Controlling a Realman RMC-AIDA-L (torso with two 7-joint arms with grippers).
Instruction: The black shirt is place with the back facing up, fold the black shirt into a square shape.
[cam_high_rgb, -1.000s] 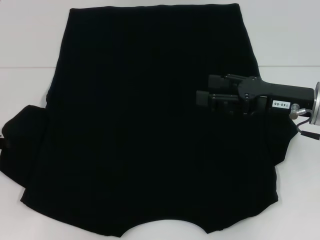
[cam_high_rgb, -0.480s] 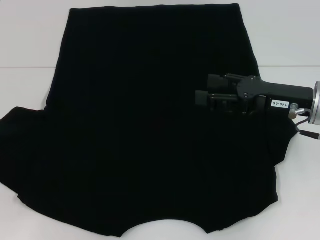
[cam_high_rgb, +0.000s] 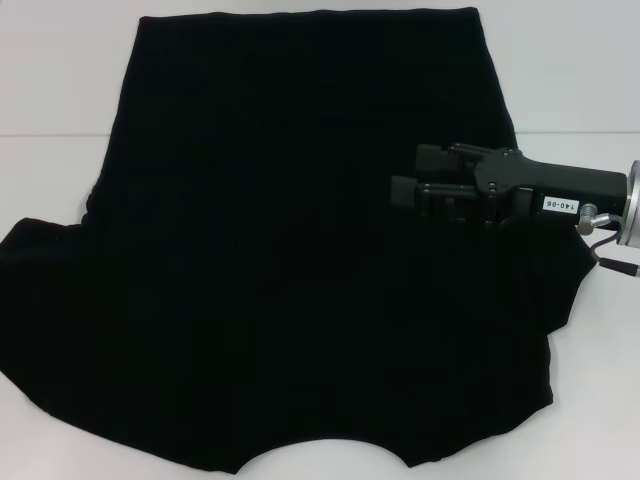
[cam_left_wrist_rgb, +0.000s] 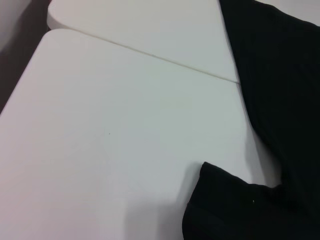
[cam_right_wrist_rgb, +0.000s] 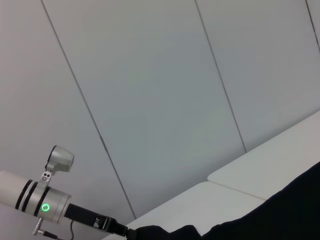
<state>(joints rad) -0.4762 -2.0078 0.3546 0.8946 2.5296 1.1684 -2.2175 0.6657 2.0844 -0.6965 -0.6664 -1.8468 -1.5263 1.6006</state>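
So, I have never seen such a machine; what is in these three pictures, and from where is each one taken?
It is a robot with two arms, meant to fold the black shirt. The head camera looks down: the shirt lies spread on the white table, neckline toward the robot. The right gripper reaches in sideways above the shirt's right part, fingers open, holding nothing visible. The left wrist camera shows table and a sleeve; the left gripper itself is not in view. The right wrist camera looks across the shirt, where part of another arm shows against the wall.

white label on right arm (cam_high_rgb: 558, 205) reads "140-06", seen upside down.
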